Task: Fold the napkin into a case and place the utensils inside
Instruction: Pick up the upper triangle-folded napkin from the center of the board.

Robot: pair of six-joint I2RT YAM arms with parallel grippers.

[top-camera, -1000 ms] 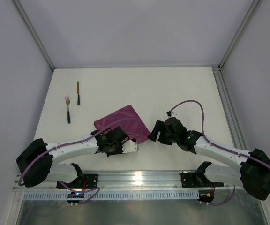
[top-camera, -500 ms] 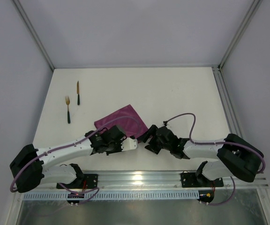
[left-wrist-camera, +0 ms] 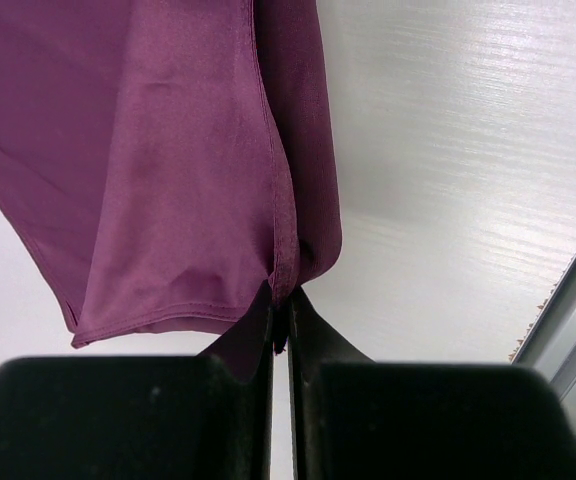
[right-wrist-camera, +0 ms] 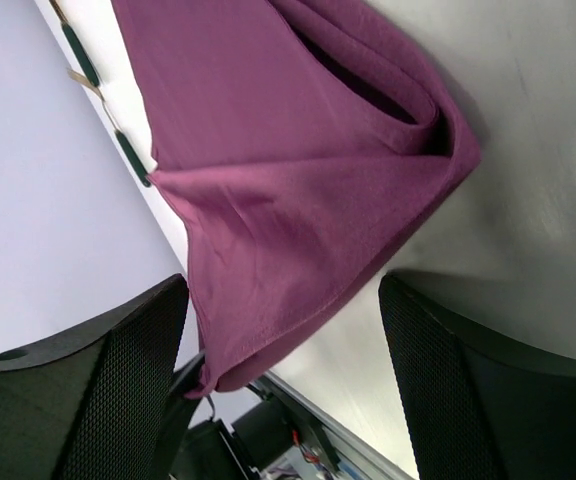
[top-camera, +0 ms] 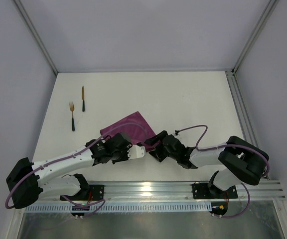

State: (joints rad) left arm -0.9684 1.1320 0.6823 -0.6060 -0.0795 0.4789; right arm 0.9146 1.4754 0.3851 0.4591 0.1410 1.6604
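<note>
One napkin (top-camera: 131, 128), part-folded, near-centre of bench (top-camera: 193, 99): left claw (left-wrist-camera: 281, 300) pinched shut on its near corner, right claw (right-wrist-camera: 283, 330) gaping, empty, at the right fold; risk: hem slips the thin pinch, layers splay.

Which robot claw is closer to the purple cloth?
Left. The left end effector is pinched shut on the napkin's edge; the right end effector stands open astride a folded corner, not clamped.
</note>
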